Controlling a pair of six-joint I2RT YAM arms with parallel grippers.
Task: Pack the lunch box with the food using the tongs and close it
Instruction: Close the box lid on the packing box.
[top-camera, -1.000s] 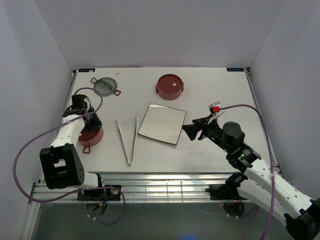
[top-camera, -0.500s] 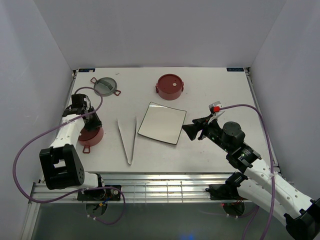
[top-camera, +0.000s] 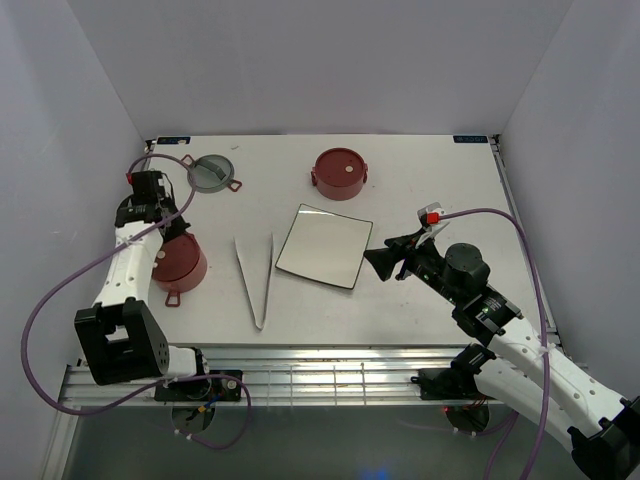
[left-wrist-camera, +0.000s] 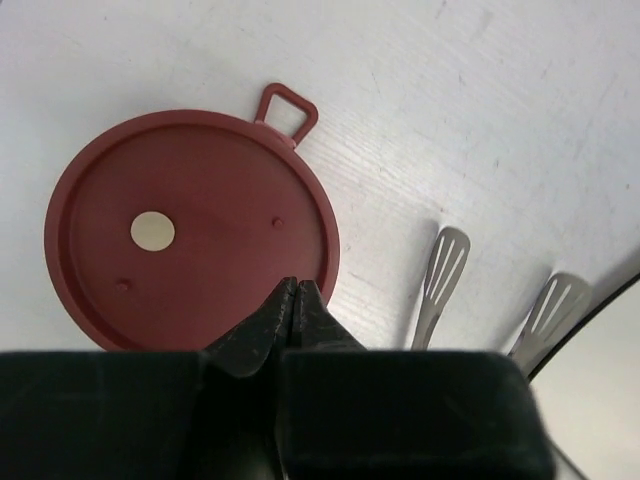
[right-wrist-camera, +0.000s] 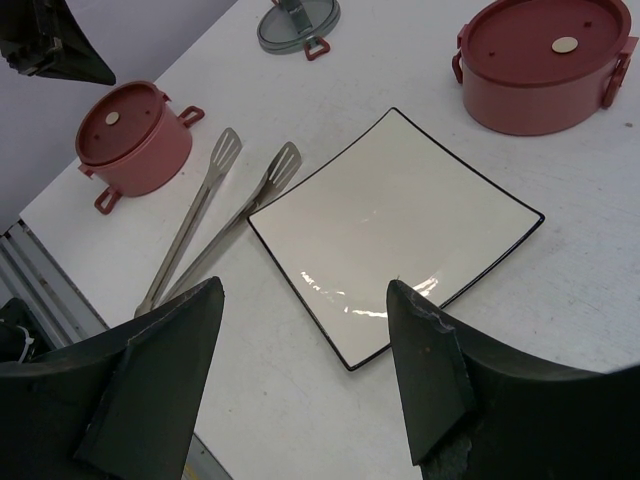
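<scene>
The left gripper (left-wrist-camera: 292, 300) is hovering over the near bowl (left-wrist-camera: 190, 230) of the lunch box, jaws pressed together with nothing between them. The bowl's red disc lid is lying just beneath and ahead of the jaw tips. The tongs (top-camera: 256, 275) are resting on the table, their flat ends to the right of these jaws.

The right gripper (right-wrist-camera: 305, 290) is waiting with jaws wide apart and empty. The square plate (right-wrist-camera: 400, 215) is sitting directly ahead of the gap, and the far bowl (right-wrist-camera: 540, 60), also lidded, is beyond it to the right.

The step in hand appears to be preparation – both bowls are covered and the tongs are untouched. No food is showing in any view.

The next move probably takes the left gripper farther away from the near bowl and its lid, toward the back left.
</scene>
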